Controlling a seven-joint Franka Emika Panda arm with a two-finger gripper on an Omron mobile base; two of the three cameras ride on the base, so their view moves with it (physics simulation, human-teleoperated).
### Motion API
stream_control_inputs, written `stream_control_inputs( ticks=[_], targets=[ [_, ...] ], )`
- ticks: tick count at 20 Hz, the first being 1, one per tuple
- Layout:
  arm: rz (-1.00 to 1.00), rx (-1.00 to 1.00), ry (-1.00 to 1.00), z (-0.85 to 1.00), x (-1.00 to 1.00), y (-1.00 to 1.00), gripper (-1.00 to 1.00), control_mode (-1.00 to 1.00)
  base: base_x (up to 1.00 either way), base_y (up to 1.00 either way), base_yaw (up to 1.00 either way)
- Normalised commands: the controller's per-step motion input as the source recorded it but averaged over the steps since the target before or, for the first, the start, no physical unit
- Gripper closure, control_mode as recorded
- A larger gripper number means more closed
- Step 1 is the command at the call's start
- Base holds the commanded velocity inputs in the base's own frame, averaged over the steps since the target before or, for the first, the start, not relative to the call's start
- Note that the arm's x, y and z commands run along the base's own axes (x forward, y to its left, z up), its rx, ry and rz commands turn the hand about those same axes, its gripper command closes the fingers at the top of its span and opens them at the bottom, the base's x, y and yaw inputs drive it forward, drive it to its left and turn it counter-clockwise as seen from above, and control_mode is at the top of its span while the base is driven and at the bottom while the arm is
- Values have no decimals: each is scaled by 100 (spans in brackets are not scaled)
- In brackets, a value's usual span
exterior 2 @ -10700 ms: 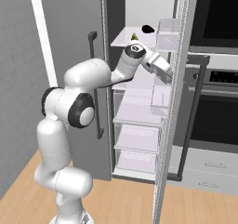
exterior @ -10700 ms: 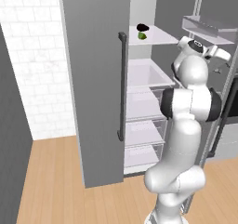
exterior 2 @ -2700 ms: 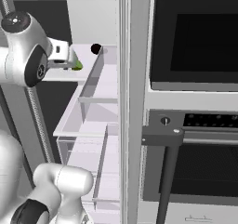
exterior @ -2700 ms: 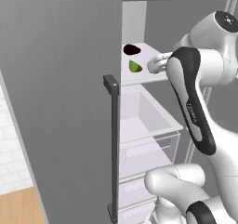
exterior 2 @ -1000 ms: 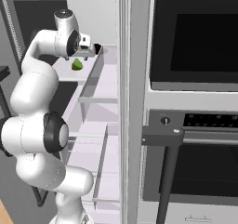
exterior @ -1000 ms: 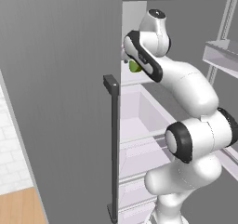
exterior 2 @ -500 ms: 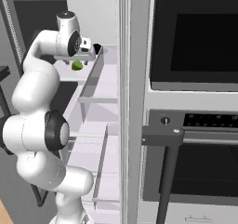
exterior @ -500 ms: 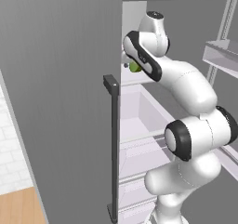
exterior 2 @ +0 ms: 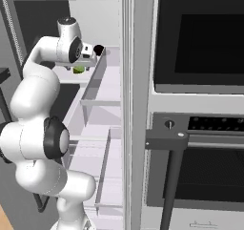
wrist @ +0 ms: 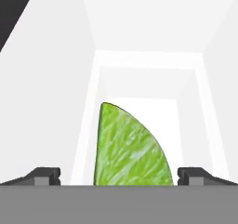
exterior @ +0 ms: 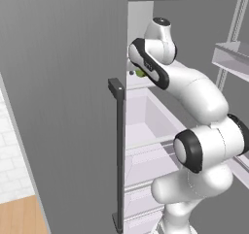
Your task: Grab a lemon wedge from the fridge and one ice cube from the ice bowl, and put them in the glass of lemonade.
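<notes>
The fridge stands open before me; on its upper pale shelf the lemon wedge sits directly ahead of my pincer, point away from it, centred between the wide-open, empty fingertips.

Green lemon wedge stands point-up on the fridge shelf.

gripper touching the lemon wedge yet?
Apart. Hand view: the lemon wedge sits between the open gripper fingertips, with white shelf visible on both sides.
</notes>
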Motion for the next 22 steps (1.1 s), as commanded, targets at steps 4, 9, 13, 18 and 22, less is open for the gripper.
stream_control_inputs(
  ticks=[4, 9, 13, 18, 22],
  targets=[
    [0, 0, -6, -2, -3, 0, -100, -100, 0, 0, 0],
    [0, 0, 0, -3, 0, 0, -100, -100, 0, 0, 0],
    [0, 0, 0, -2, -1, 0, 100, -100, 0, 0, 0],
    [0, 0, 0, 0, -1, 0, 100, -100, 0, 0, 0],
    [0, 0, 0, 0, -44, -8, 100, -100, 0, 0, 0]
  ],
)
